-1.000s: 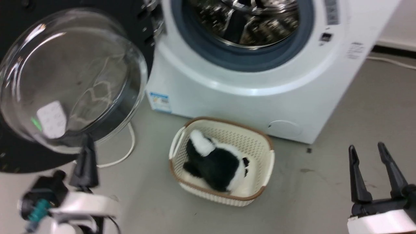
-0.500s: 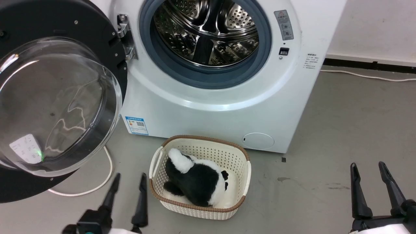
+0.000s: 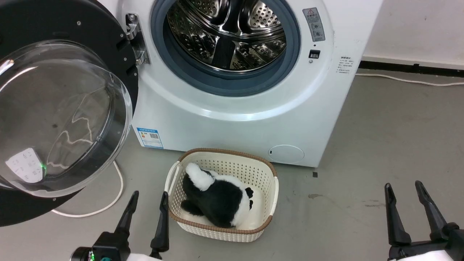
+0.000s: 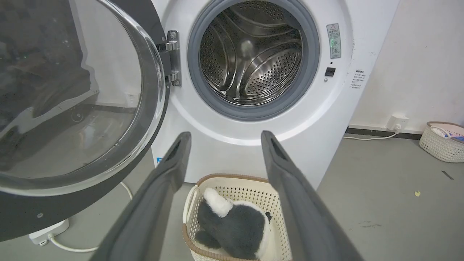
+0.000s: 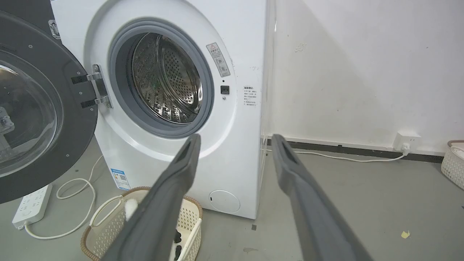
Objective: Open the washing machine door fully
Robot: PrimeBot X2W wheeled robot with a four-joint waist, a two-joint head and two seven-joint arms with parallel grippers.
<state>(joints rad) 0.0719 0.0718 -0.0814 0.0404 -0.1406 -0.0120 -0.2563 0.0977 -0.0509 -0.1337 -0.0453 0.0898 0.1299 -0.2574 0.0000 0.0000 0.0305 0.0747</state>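
Begins at the left gripper [image 3: 150, 194], low in the head view: fingers spread apart, nothing between them, tips aimed up toward the machine. Lies just beside the left rim of the basket [image 3: 173, 177] holding a black-and-white plush toy [image 3: 217, 199]; contact with that rim impossible to judge.

Reaches, going up and to the left from those tips, the washing machine door [image 3: 61, 116]: swung out off the front of the washing machine [image 3: 232, 123], inner face and bulging glass bowl turned toward the camera, lower black rim hanging above the floor [image 3: 380, 127] and the white cable [image 3: 108, 204]. Hangs from the metal hinge [image 3: 134, 40] at the left edge of the drum opening [image 3: 226, 32]. Turns therefore about an upright axis on its right side, free edge far to the left and cut off by the head view's border.

Looks wide open already, close to flat with the machine's front in the right wrist view; no telling about any remaining swing. Calls, for any further swing, for a push on the inner face well left of the hinge, away and leftward. Favours the left arm, near the door's lower rim. Puts the right gripper [image 3: 403, 184], likewise spread and empty, well apart, beyond the basket on the other side.
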